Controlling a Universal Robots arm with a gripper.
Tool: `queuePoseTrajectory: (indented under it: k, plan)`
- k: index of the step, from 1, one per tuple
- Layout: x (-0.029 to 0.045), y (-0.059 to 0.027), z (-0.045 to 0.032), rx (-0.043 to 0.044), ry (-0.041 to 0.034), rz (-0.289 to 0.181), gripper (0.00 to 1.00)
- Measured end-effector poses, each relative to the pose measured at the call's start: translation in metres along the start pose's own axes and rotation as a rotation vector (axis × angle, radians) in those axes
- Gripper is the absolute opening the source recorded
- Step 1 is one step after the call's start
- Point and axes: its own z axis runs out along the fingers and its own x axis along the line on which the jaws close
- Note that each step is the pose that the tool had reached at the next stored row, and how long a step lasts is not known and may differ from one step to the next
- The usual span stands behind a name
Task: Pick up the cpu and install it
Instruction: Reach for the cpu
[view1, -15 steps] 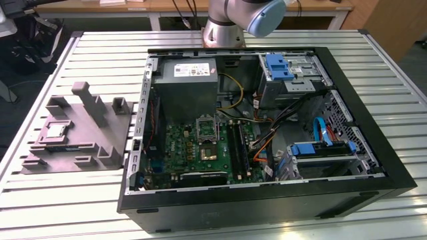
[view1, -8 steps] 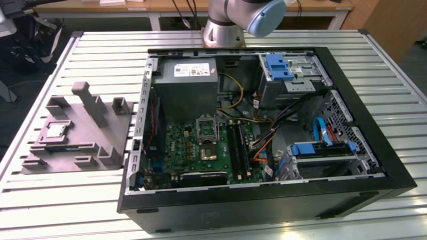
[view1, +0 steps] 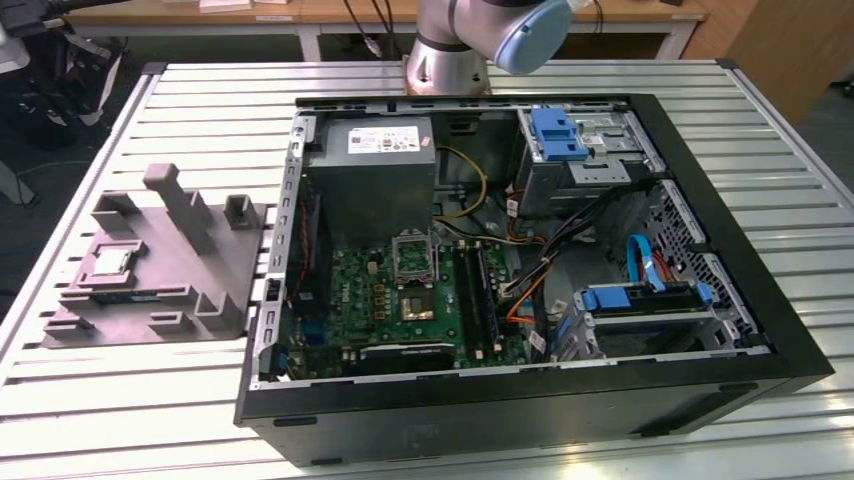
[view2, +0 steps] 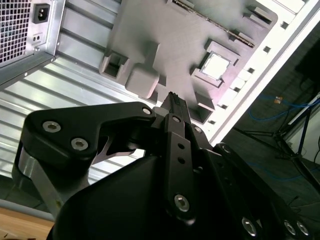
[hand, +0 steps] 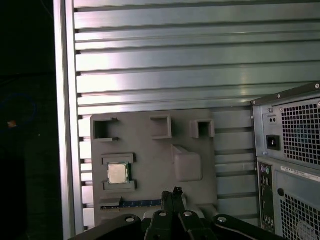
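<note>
The cpu lies flat, silvery top up, in a square seat on the grey holder, hemmed by a low raised bracket on two opposite sides and open on the other two. Nothing rests on it and nothing touches it. In both wrist views its pale rim stands out against the grey, cpu and cpu.

My fingers are drawn together, tip against tip, with nothing between them. The gripper hangs above the holder, close to one of its edges and off to one side of the cpu, clear of it. In the second wrist view the gripper points at the holder between the cpu's seat and a blocky upright post.

The holder lies on the slatted desk, at the exterior view's left of the computer case, with a narrow strip of bare slats between them. The first wrist view shows the desk's side rail just beside the holder, dark floor beyond it, and a broad run of open slats on the holder's far side.

The exterior view looks into the open case: green motherboard, metal-framed socket, loose cables, blue drive brackets, and my arm's base behind the case. The wrist views look at the case's rear panel, with grille and power inlet.
</note>
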Motion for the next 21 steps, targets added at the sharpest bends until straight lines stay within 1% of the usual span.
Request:
queuePoseTrajectory:
  k: [7, 9, 11, 14, 19, 21]
  plan:
    - [0.0119, -0.0005, -0.0003, 0.0, 0.0, 0.0, 0.11]
    - [0.0215, -0.0004, -0.0004, 0.0, 0.0, 0.0, 0.11]
    - [0.0232, -0.0004, -0.0004, 0.0, 0.0001, 0.0, 0.11]
    - [0.0234, -0.0004, -0.0004, 0.0, 0.0, 0.0, 0.11]
    - [0.0257, -0.0005, -0.0005, 0.0, 0.0001, 0.0, 0.11]
    - [0.0281, -0.0007, -0.0005, 0.0, 0.0, 0.0, 0.11]
